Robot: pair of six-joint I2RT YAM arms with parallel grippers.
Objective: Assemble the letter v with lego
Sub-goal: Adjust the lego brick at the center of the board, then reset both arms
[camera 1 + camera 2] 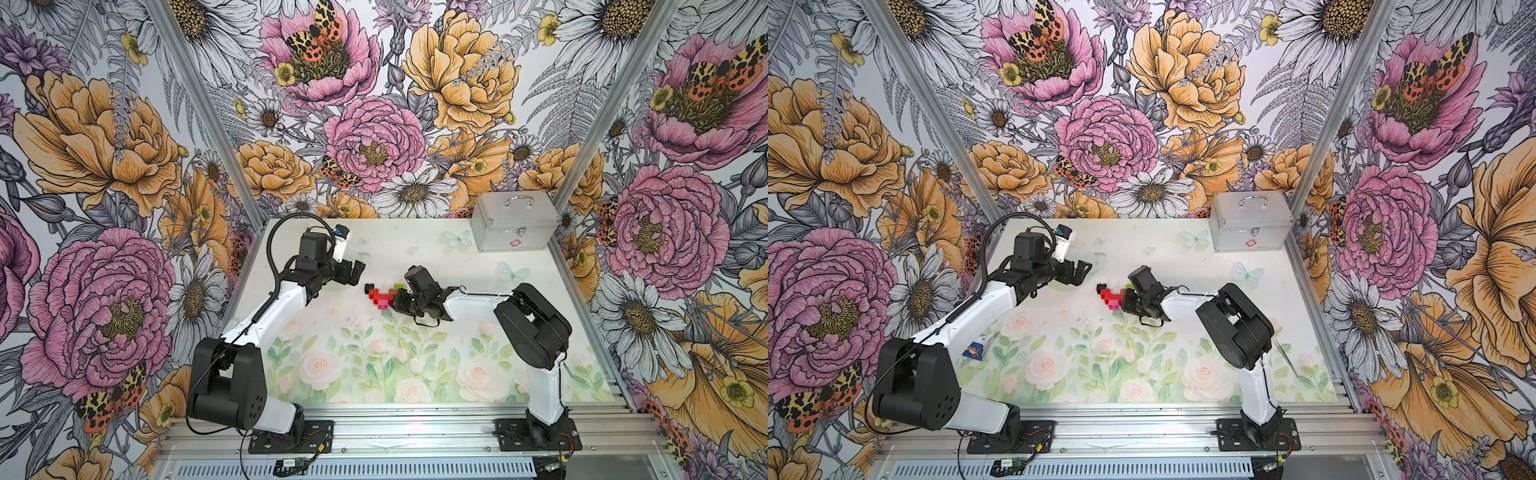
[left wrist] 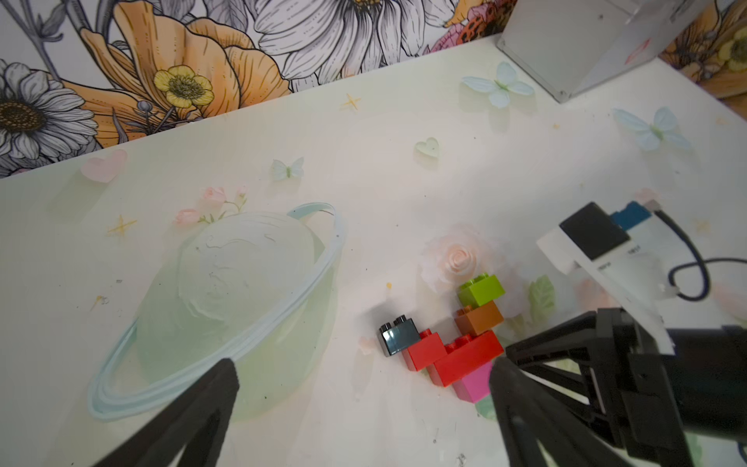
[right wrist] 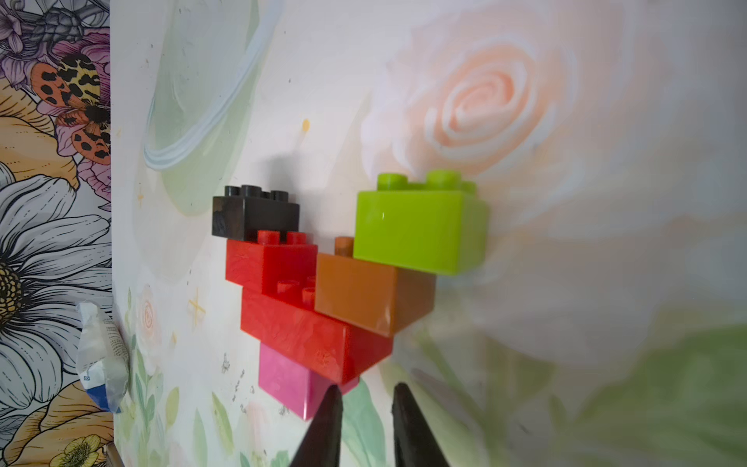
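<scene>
Flat at mid-table (image 1: 415, 257), the letter v (image 1: 380, 296), arms toward the back. Just right of its point, the right gripper (image 1: 395, 302); left and behind, apart, the left gripper (image 1: 358, 272). In the far right corner, the case (image 1: 515, 226).

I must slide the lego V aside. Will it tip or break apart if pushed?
The letter v lies flat on the table, so tipping seems unlikely. It looks stud-locked throughout, so it probably slides as one. The black brick and lime-green brick overlap only partly; they might snap off.

Six lego bricks (image 2: 469, 356) in one letter v (image 1: 380, 296), one silver case (image 1: 515, 226), one left gripper (image 1: 357, 272), one right gripper (image 3: 367, 390).
</scene>
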